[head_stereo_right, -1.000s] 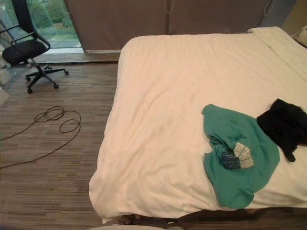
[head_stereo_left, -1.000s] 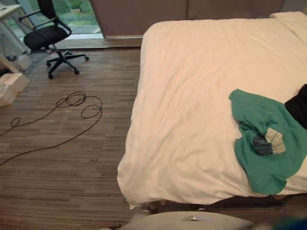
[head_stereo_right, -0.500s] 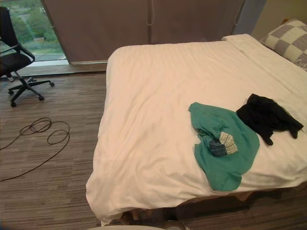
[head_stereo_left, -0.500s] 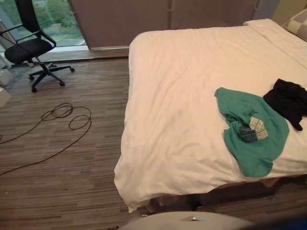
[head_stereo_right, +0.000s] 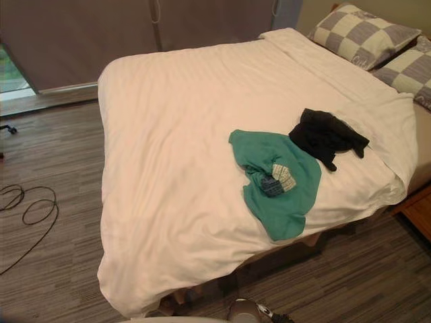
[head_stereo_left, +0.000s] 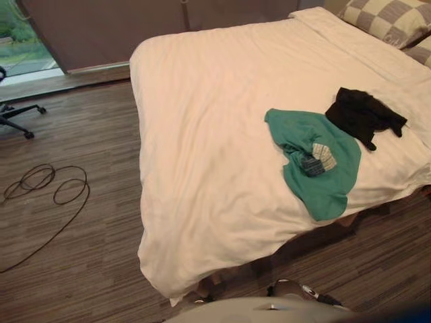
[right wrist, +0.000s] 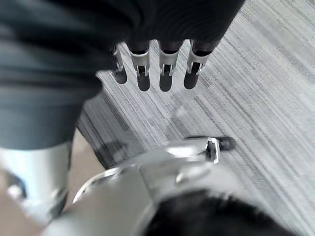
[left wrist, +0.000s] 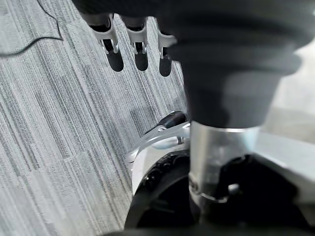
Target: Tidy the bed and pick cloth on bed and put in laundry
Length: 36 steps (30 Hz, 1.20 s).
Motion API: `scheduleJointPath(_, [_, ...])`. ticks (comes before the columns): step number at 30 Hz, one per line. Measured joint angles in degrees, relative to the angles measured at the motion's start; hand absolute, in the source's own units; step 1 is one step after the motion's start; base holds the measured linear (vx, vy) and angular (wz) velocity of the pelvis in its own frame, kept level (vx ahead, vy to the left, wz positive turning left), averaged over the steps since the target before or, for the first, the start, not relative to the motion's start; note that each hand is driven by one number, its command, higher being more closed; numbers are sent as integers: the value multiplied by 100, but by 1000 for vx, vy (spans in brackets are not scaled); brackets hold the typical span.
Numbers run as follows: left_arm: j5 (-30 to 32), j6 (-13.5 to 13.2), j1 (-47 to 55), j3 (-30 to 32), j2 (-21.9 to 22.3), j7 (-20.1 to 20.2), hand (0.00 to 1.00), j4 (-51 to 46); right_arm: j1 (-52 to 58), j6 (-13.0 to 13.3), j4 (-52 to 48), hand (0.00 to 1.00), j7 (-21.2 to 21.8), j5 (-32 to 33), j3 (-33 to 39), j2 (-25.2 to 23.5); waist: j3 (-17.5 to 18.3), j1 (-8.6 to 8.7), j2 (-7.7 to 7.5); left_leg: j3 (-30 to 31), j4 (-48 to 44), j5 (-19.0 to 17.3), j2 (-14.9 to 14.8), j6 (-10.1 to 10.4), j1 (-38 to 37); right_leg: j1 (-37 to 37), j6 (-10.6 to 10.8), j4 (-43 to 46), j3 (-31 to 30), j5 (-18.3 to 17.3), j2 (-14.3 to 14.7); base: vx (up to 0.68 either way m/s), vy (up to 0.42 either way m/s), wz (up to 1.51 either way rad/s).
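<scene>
Green cloth point(head_stereo_right: 273, 180), crumpled on bed point(head_stereo_right: 168, 148)

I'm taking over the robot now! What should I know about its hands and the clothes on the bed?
Left robot hand: open, empty, hanging over the floor.
Right robot hand: the same.
Green cloth lies on the bed by its near edge, with a small checked cloth on top. Black cloth lies beside it, toward the pillows.
Done: nothing picked up yet.
Left: carry every cloth to the laundry, then smooth the bed.
</scene>
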<state>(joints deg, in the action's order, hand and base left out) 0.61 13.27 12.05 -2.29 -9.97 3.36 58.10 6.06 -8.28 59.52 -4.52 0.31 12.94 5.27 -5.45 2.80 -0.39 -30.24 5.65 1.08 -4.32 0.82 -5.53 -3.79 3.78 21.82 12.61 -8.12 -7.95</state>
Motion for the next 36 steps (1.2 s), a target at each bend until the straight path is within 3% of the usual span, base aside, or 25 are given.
scheduleJointPath(5, [-287,-223,52,-5,-78,23,0,-155,-113,3,-6,0,239,-440,-143,46,-24,-142,-57,-417,-910,-201,-182,-16,367,863,3,-2277,-76,666,186,-86,-70,-59])
scheduleJointPath(6, [-476,-230,28,-4,8,-147,0,-165,-136,68,-7,0,335,-672,-249,147,-99,-182,71,-413,-1219,-366,-317,20,462,921,11,-2448,-96,723,242,-193,-86,-29])
scheduleJointPath(11, [-685,-281,49,77,57,-383,0,-233,-181,105,44,0,330,-768,-272,211,-162,-268,201,-375,-1377,-544,-506,117,515,808,-82,-2404,-198,652,382,-172,-42,-14])
scheduleJointPath(12, [-685,-273,44,111,81,-392,0,-226,-188,105,43,0,317,-713,-281,209,-155,-253,223,-371,-1407,-584,-540,88,578,727,-96,-2342,-172,651,345,-119,39,-14])
scheduleJointPath(14, [-695,-289,67,243,123,-397,0,-259,-185,103,130,0,264,-609,-287,217,-158,-284,218,-287,-2433,-927,-673,-95,860,522,-202,-2197,37,808,188,5,97,-22])
scheduleJointPath(16, [-727,-290,144,296,117,-380,0,-336,-156,103,122,0,174,-457,-283,220,-153,-278,231,-110,-3715,-1399,-978,-80,839,483,-98,-2049,88,921,62,209,114,-9])
scheduleJointPath(17, [-728,-289,211,304,100,-365,0,-343,-99,109,113,0,139,-327,-261,221,-134,-186,260,77,-4242,-1511,-1231,8,748,480,-29,-1972,229,970,-19,245,83,29])
scheduleJointPath(19, [-710,-273,287,317,99,-327,0,-343,-49,119,104,0,67,-58,-192,248,-88,-89,351,318,-4397,-1373,-1761,54,603,406,87,-1822,475,1049,-144,166,93,77])
scheduleJointPath(20, [-651,-224,284,350,111,-285,0,-334,-67,116,106,0,-6,89,-94,239,-84,-32,352,453,-3689,-1341,-1647,478,423,324,207,-1691,707,1131,-338,-24,151,115])
scheduleJointPath(21, [-581,-212,235,336,153,-284,0,-339,-65,115,113,0,-59,141,62,216,-44,-21,309,371,-3185,-1397,-1281,484,328,259,245,-1616,813,1173,-482,-107,156,126])
scheduleJointPath(22, [-540,-181,225,256,120,-271,0,-319,-46,121,114,0,-90,269,90,196,-43,26,287,505,-2769,-1401,-1116,495,257,191,383,-1545,858,1079,-429,-115,33,122])
scheduleJointPath(23, [-502,-166,216,238,110,-269,0,-275,-23,136,121,0,-136,439,90,152,-35,77,243,588,-2304,-1364,-974,510,235,206,363,-1648,958,1080,-230,-97,23,126])
scheduleJointPath(24, [-428,-175,208,231,39,-236,0,-276,-25,216,119,0,-241,560,118,90,-39,70,191,583,-1926,-1348,-759,490,215,277,205,-1896,1280,1145,-209,-87,52,103])
scheduleJointPath(27, [-390,-203,192,48,21,-200,0,-249,-9,436,109,0,-609,871,234,-38,-69,59,78,743,-1515,-1234,-307,321,44,544,193,-2083,1349,1296,-532,-47,153,53])
scheduleJointPath(28, [-350,-227,194,0,9,-200,0,-205,10,500,100,100,-777,1025,227,-67,-59,59,33,800,-1454,-1205,-228,281,5,602,182,-2082,1346,1305,-587,-43,144,33])
scheduleJointPath(31, [-345,-232,182,-188,-62,-198,0,-177,-73,715,40,100,-1381,1746,252,-102,-63,84,3,1093,-1197,-1017,-98,229,35,616,94,-2040,1030,1204,-594,-17,45,49])
scheduleJointPath(33, [-383,-232,184,-225,-181,-123,0,-190,-90,898,-375,100,-1937,2275,790,-51,-85,120,-83,1401,-813,-753,40,217,60,621,-43,-1922,240,512,-484,16,-77,82])
scheduleJointPath(36, [-447,-185,203,-209,-154,-115,0,-206,-422,987,-958,100,-2381,2560,1530,387,-69,86,-69,1511,-227,-335,54,287,-140,612,142,-1874,280,461,-413,-66,-116,35])
